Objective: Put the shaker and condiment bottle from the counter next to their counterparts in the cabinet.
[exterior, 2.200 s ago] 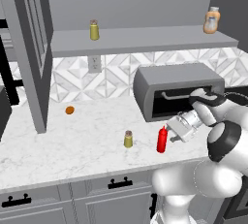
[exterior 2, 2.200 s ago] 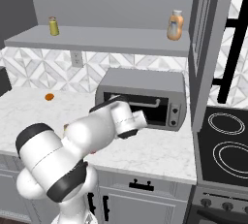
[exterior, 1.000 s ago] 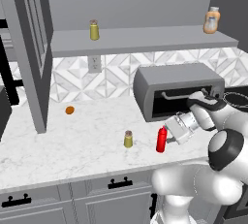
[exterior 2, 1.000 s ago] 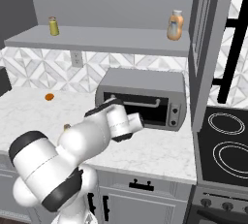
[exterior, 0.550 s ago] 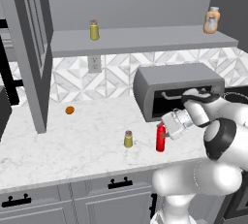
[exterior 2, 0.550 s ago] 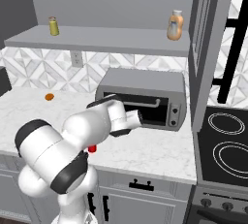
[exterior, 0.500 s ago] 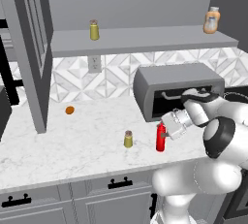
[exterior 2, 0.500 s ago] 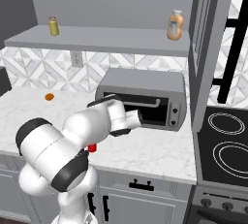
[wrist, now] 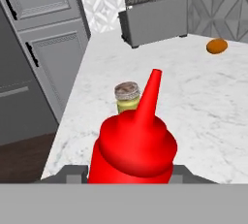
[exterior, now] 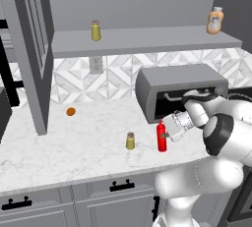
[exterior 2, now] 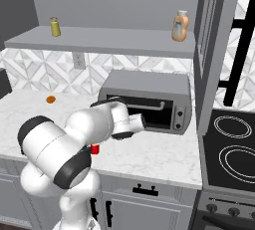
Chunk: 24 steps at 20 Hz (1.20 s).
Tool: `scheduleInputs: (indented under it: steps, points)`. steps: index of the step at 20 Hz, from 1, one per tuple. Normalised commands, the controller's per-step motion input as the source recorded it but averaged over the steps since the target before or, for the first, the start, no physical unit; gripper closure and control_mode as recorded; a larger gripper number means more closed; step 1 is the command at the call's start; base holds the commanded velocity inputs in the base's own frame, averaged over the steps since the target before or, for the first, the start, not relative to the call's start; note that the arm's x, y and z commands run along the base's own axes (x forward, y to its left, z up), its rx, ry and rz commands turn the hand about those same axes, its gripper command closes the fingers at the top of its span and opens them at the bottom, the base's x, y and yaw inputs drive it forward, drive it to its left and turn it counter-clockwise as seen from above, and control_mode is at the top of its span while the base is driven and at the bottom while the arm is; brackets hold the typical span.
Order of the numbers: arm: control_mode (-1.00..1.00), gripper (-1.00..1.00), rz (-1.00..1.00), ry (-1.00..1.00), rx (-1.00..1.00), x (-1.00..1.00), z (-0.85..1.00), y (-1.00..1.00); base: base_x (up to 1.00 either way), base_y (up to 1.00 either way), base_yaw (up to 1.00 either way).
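On the white marble tabletop (exterior: 74, 147), the slim red squeeze bottle (wrist: 133, 148) is between my fingers (exterior: 165, 133); seemingly closing, grip untellable.

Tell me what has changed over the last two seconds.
The gripper has moved left, closing in on the red bottle; whether it grips yet is unclear. The bottle has shifted slightly left; the shaker, orange ball and both shelf items have stayed put.
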Motion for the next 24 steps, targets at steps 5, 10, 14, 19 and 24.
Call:
scheduleInputs:
  steps: [5,10,14,19,24]
  points:
    - [-1.0,1.0,-0.08,-0.09,-0.09,-0.11,0.76,0.0,0.0,0.0,0.0]
    - [-1.0,1.0,-0.16,-0.1,-0.19,-0.11,1.0,0.0,0.0,0.0,0.0]
    - [-1.0,1.0,-0.26,-0.05,-0.18,-0.43,0.83,0.0,0.0,0.0,0.0]
    - [-1.0,1.0,-0.23,-0.08,-0.13,-0.94,0.53,-0.01,0.0,0.0,0.0]
    - [-1.0,1.0,-0.29,-0.12,-0.13,-0.44,0.81,-0.18,0.0,0.0,0.0]
